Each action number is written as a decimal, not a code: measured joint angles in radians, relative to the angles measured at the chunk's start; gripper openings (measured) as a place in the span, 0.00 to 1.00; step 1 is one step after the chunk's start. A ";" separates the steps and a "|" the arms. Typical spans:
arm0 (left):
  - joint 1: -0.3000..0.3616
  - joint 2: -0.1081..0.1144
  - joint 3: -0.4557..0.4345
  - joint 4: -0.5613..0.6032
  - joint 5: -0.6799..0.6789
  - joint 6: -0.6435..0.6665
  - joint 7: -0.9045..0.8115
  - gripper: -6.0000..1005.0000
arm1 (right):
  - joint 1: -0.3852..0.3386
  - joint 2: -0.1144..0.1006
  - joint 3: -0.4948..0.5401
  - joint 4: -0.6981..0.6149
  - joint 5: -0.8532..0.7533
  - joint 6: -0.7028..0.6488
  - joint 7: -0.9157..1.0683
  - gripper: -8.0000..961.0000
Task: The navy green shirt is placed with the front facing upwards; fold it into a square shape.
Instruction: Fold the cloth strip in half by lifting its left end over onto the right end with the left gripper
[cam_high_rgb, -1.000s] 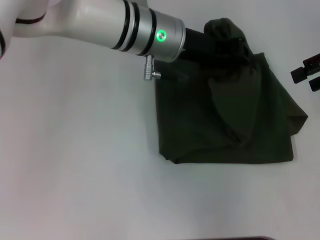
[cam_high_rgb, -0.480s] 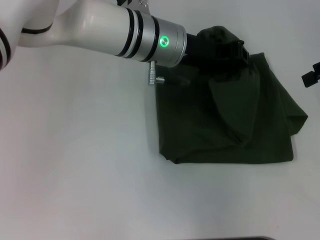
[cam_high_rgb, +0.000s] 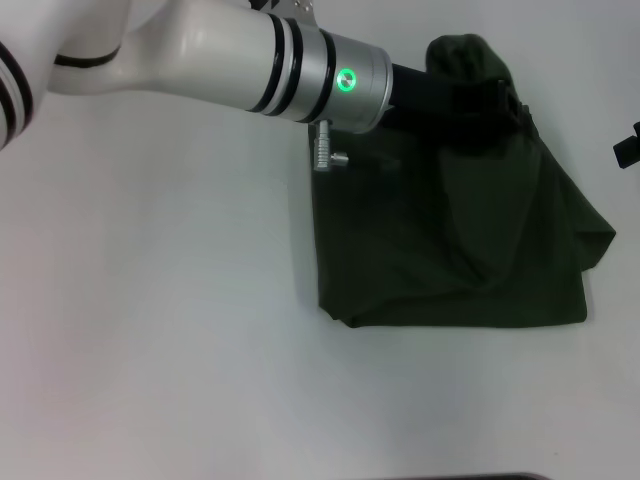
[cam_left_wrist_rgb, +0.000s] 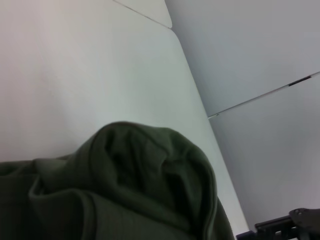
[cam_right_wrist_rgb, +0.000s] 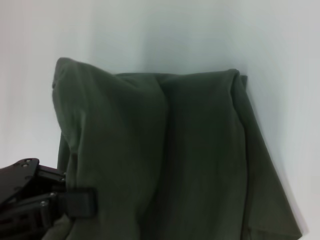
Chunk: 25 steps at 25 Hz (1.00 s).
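Observation:
The navy green shirt (cam_high_rgb: 450, 250) lies partly folded on the white table, plain green side up, with no lettering showing. My left arm reaches across it from the left. The left gripper (cam_high_rgb: 482, 92) is at the shirt's far edge, shut on a raised bunch of cloth that drapes over it. That bunch fills the left wrist view as a hump of shirt (cam_left_wrist_rgb: 140, 185). In the right wrist view the shirt (cam_right_wrist_rgb: 165, 150) hangs in folds, with the left gripper (cam_right_wrist_rgb: 60, 202) clamped at its edge. My right gripper (cam_high_rgb: 630, 148) barely shows at the right edge, away from the cloth.
The white table (cam_high_rgb: 150, 330) stretches bare to the left and in front of the shirt. The shirt's right corner (cam_high_rgb: 600, 240) sticks out past the folded block. The right gripper (cam_left_wrist_rgb: 290, 227) also appears dark, far off, in the left wrist view.
My left arm has swung right and slightly farther, carrying the lifted bunch of cloth with it. The right gripper has drawn back to the right edge of the head view.

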 joint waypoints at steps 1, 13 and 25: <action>0.000 0.000 0.014 0.000 -0.018 -0.009 0.000 0.08 | 0.001 0.000 0.000 0.000 -0.001 0.000 0.000 0.86; -0.002 0.000 0.172 0.022 -0.164 -0.128 0.003 0.09 | -0.001 0.001 -0.012 0.001 -0.002 0.004 0.002 0.86; 0.004 0.000 0.240 0.009 -0.242 -0.126 0.012 0.09 | -0.009 0.002 -0.027 0.004 -0.002 0.005 0.002 0.86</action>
